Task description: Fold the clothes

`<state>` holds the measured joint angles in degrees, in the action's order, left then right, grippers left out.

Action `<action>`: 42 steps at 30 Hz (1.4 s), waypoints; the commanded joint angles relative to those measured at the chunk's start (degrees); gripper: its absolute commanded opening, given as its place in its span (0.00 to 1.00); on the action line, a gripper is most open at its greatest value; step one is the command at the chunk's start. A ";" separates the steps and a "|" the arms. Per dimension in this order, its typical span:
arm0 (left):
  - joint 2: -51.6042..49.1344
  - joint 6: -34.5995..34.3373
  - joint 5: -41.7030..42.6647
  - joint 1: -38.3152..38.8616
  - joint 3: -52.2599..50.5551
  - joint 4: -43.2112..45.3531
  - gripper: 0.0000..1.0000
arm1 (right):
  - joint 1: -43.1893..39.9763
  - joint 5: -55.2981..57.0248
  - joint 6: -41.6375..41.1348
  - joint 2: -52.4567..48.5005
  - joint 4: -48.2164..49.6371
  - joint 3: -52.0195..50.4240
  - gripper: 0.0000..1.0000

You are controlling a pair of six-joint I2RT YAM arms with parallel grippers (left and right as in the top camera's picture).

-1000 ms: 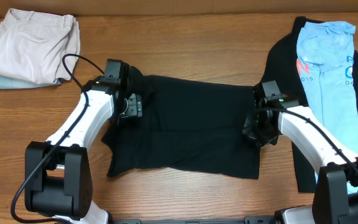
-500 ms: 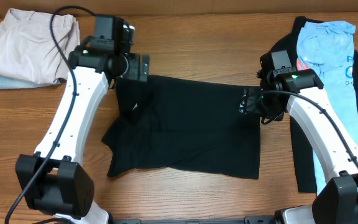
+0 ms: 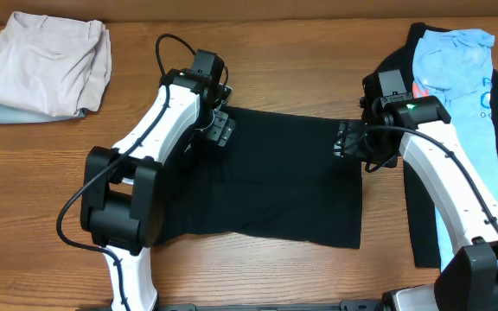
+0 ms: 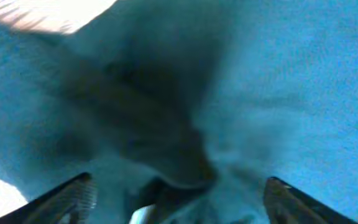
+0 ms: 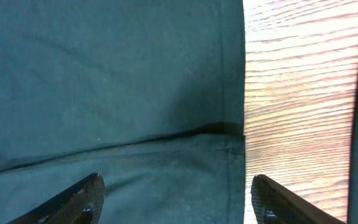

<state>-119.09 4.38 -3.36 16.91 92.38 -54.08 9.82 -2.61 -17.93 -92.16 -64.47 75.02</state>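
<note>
I see the black T-shirt lying flat mid-table, its long axis running left to right, one straight edge toward my right arm. My left gripper sits at its upper left corner, jaws spread wide and empty. My right gripper, equally spread, hangs over the upper right corner.

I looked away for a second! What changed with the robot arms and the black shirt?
The right end effector let go of the right edge of the black T-shirt and slid farther from its base. The left end effector swung inward, over the shirt's top-left corner. The shirt, beige pile and blue tee stayed put.
</note>
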 commanded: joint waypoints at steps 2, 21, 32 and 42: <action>0.17 -7.93 -8.85 -0.04 0.48 0.04 0.66 | -0.22 0.63 0.42 0.28 0.44 0.96 0.80; 0.17 -11.43 -10.34 -5.49 12.98 -13.40 0.07 | -0.22 0.59 1.53 0.28 1.11 0.96 0.82; -5.86 -2.40 7.89 0.00 14.14 -9.79 0.49 | -0.22 0.59 1.60 0.28 1.27 0.96 0.83; -13.03 -16.59 -6.51 2.93 14.14 -11.30 0.26 | -0.22 0.63 1.92 0.28 0.94 0.96 0.83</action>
<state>-131.98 -6.98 -4.69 20.38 106.13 -65.06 9.82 -2.57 -16.43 -92.16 -63.70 75.02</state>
